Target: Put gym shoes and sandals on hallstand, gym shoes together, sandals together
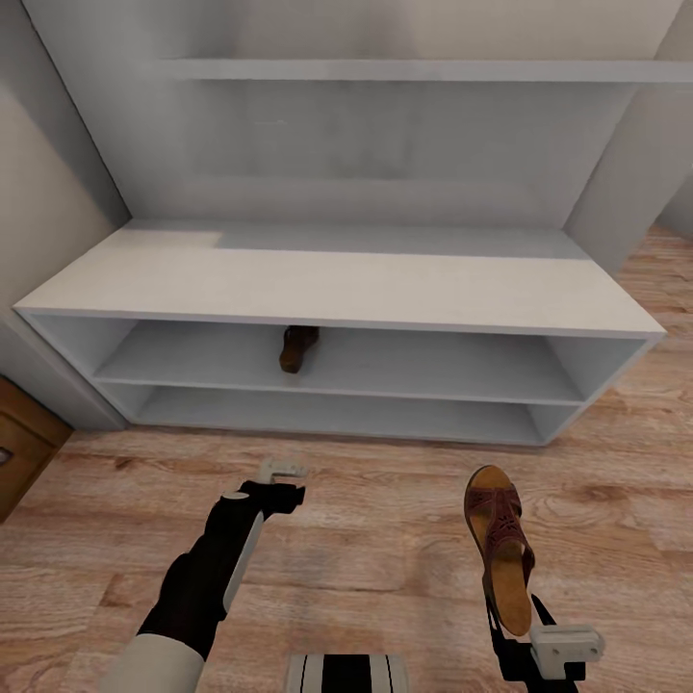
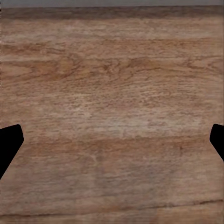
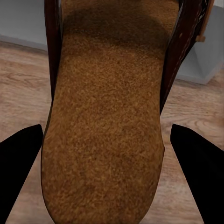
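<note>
A dark brown sandal [image 1: 500,539] with a tan footbed hangs above the corridor floor [image 1: 385,520], toe toward the hallstand [image 1: 337,279]. My right gripper [image 1: 515,616] is shut on its heel end. In the right wrist view the footbed [image 3: 105,116] lies between the two black fingers [image 3: 18,163]. The other sandal [image 1: 297,348] sits on the hallstand's upper tier, near the middle. My left gripper [image 1: 279,476] hangs open over bare floor [image 2: 112,93], with nothing between its fingertips [image 2: 9,144]. The gym shoes are out of view.
The hallstand's thick top is bare, and a high shelf [image 1: 414,69] runs across its back panel. A brown wooden piece of furniture [image 1: 24,443] stands at the left edge beside the rack. Open floor lies between me and the rack.
</note>
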